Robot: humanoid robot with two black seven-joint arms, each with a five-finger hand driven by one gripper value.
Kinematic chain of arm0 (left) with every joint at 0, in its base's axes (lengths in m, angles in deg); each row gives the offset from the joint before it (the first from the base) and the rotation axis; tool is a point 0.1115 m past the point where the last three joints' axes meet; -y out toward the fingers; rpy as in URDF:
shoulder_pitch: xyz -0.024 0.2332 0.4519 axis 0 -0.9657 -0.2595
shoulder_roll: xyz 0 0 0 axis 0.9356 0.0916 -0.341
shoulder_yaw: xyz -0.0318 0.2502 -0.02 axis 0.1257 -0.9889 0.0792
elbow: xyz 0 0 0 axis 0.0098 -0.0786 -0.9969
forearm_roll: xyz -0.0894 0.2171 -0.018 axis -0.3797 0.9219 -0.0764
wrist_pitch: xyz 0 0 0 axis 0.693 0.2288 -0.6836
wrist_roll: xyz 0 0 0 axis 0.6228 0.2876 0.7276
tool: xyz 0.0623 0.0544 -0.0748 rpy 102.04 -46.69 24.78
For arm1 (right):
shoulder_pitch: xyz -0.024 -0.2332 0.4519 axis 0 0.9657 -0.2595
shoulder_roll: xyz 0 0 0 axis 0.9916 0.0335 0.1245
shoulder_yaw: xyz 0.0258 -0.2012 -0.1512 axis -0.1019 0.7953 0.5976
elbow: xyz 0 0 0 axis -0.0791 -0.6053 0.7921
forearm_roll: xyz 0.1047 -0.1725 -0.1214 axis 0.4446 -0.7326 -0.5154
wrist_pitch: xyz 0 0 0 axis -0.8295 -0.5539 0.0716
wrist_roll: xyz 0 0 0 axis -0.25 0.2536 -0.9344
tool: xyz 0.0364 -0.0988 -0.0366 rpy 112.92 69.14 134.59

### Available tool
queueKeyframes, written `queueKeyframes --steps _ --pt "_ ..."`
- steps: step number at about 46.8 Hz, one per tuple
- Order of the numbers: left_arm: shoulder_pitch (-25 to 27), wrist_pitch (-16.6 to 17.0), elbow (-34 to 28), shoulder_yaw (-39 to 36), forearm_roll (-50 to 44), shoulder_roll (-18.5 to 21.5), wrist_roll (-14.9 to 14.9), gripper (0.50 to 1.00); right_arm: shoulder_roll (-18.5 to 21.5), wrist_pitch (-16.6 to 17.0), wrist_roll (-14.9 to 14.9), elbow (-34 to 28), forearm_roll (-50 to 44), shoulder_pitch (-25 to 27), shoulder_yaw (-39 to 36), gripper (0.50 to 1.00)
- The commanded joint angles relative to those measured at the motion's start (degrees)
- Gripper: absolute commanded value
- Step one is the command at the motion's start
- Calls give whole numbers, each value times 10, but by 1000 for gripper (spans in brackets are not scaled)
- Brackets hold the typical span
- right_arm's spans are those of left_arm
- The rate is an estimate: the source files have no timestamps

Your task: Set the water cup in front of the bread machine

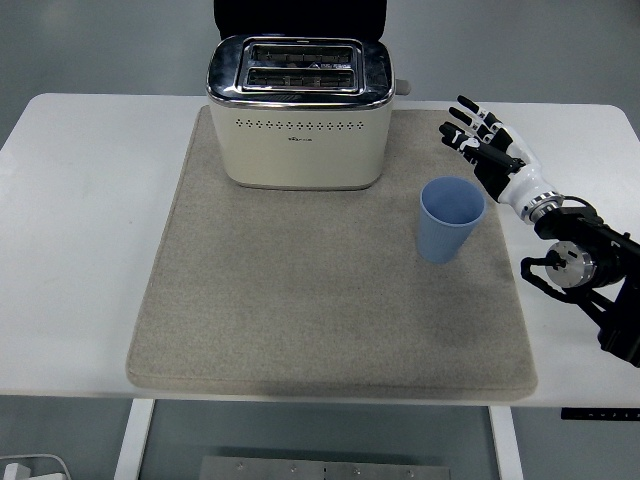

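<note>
A light blue water cup (449,218) stands upright and empty on the right part of the beige mat (300,320). The cream and chrome bread machine (298,112), a two-slot toaster, sits at the mat's far edge, up and left of the cup. My right hand (480,140) hovers just right of and beyond the cup, fingers spread and straight, holding nothing, with a small gap to the cup's rim. The left arm is out of view.
The white table (70,230) extends bare to the left of the mat. A dark chair back (300,15) rises behind the toaster. The toaster's lever knob (402,86) sticks out on its right side.
</note>
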Motion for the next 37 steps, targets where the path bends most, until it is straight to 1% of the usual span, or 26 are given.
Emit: queueKeyframes --steps 1,37 --pt "0 0 1 1 -1 0 0 1000 -1 0 0 0 0 0 0 913" --pt "0 0 2 2 -1 0 0 1000 -2 5 -1 1 1 2 0 913"
